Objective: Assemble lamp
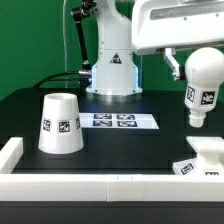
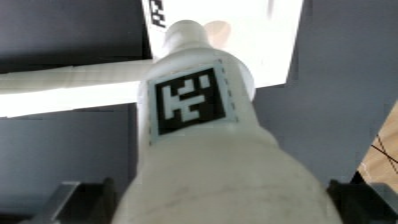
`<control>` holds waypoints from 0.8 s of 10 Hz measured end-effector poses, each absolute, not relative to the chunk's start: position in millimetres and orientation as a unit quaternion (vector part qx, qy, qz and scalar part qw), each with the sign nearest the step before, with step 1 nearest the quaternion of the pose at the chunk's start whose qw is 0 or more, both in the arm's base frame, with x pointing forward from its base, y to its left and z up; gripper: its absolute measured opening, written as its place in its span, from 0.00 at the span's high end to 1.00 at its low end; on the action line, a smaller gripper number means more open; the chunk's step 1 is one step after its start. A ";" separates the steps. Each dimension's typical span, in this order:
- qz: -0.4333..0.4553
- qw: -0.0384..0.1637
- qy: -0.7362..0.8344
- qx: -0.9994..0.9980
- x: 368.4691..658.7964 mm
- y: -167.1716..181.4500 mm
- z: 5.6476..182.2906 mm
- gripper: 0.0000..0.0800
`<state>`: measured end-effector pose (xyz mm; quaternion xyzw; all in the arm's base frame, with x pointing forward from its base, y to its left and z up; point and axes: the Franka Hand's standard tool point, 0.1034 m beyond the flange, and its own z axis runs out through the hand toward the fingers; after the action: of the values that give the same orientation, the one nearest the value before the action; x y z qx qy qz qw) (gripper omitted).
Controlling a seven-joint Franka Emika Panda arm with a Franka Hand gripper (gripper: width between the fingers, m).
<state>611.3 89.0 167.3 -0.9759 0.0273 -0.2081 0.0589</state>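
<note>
White plastic gripper (image 1: 197,60) is clamped on bulb (image 1: 203,90) at its ball end, stem down, in the air over base (image 1: 208,152) at exterior view's right. Bulb prob. light, stiff and slick; the round part could slip, so hold it across the widest bit. Front wall (image 1: 90,187) sits close to base. Marker board (image 1: 118,121) and shade (image 1: 60,125) are close together, w/ little room between.

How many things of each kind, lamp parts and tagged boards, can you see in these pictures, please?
shade: 1
bulb: 1
base: 1
marker board: 1
Total: 4
</note>
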 end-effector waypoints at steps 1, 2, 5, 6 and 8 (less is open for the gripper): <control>-0.227 0.057 0.027 -0.972 611.6 87.9 166.6 0.28; -0.222 0.056 0.027 -0.973 608.5 87.8 163.4 0.28; -0.250 0.056 0.021 -0.966 599.5 100.9 152.1 0.28; -0.252 0.058 0.019 -0.966 603.5 105.3 150.9 0.28; -0.250 0.058 0.013 -0.966 608.6 111.3 141.3 0.28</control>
<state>608.6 111.3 141.3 -0.9664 0.0127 -0.2501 0.0576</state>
